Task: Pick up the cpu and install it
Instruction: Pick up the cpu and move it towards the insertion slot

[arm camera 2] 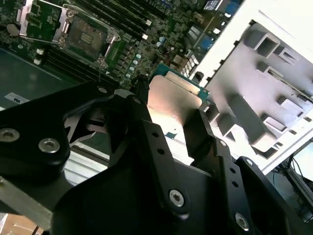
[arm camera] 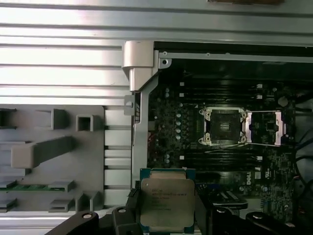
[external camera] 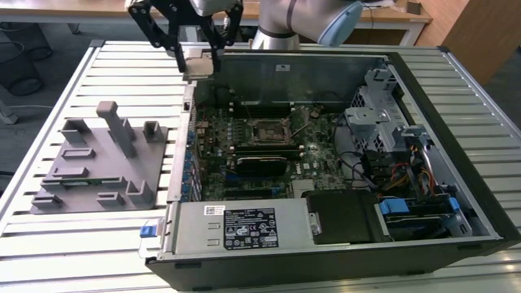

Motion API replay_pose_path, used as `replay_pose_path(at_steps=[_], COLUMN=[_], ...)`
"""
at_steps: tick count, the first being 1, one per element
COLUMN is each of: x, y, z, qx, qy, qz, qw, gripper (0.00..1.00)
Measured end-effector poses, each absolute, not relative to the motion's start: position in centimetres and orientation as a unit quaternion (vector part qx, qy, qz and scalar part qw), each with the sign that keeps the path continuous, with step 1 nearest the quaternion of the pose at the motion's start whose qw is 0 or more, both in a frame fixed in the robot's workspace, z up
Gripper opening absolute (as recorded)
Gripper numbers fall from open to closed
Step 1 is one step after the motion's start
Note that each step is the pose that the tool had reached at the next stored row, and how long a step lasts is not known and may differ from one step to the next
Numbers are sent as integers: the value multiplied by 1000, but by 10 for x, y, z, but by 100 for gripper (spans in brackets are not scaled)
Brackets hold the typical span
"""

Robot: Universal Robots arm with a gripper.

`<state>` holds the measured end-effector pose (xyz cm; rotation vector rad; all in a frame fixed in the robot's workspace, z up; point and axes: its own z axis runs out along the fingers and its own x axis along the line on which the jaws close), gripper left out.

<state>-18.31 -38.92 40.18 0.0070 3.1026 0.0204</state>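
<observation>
Cpu (arm camera: pixel 166 203) in end effector (external camera: pixel 199 62) above case (external camera: pixel 326 73) edge

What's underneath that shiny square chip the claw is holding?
The silver-grey square cpu, clamped in the black gripper, hangs over the grey metal case wall and green motherboard edge. The spot beneath it is hidden.

Black gripper (external camera: pixel 199 61), silver screws (arm camera 2: pixel 176 197), grey arm (external camera: pixel 281 18), blue cap (external camera: pixel 338 27)

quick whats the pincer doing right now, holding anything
Pincer: closed, holding the cpu by its edges.
</observation>
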Motion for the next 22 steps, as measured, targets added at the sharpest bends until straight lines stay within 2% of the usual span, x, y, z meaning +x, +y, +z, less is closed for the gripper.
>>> replay_pose_path(at_steps=[22], x=[-126], y=[-370], z=[400], qx=[7], qy=[1000], qz=[6], qw=[19], gripper=[53])
